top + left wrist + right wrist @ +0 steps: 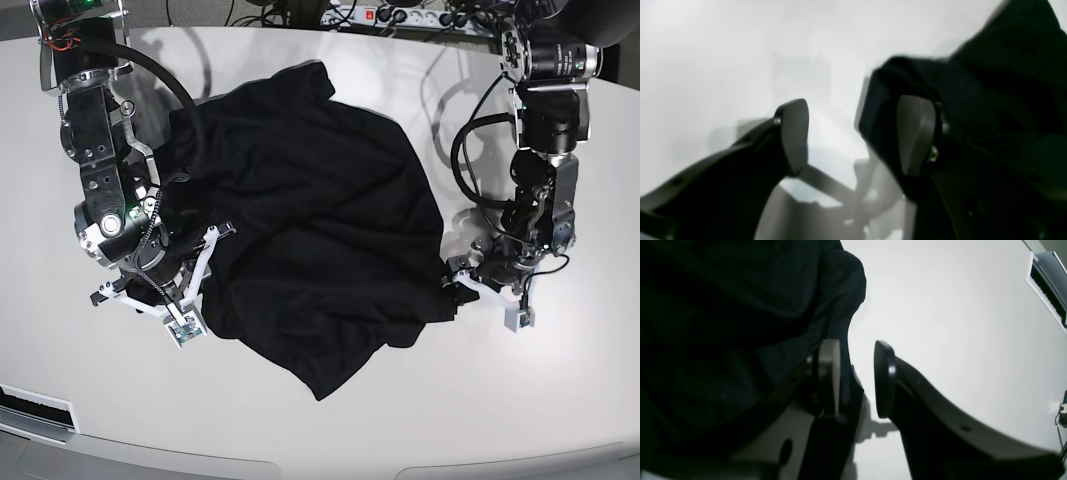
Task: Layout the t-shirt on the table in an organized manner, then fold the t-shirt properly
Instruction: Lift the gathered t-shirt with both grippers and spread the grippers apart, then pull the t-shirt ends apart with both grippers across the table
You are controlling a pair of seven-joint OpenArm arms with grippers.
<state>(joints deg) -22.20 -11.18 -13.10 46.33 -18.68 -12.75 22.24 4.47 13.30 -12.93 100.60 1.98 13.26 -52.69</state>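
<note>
The black t-shirt (310, 220) lies crumpled and spread across the middle of the white table (560, 400). My right gripper (195, 290) is at the shirt's left edge, raised well over the table. In the right wrist view this gripper (857, 380) stands partly open; one pad lies over the t-shirt (723, 323), and a strip of the hem reaches into the gap. My left gripper (487, 300) is at the shirt's right edge. In the left wrist view it (855, 136) is partly open, one pad in front of the t-shirt (990, 100), whose edge pokes in between the pads.
A power strip (400, 18) and cables lie along the table's far edge. The table's front edge (330, 465) curves below the shirt. A pale slotted panel (1047, 290) shows at the right wrist view's upper right.
</note>
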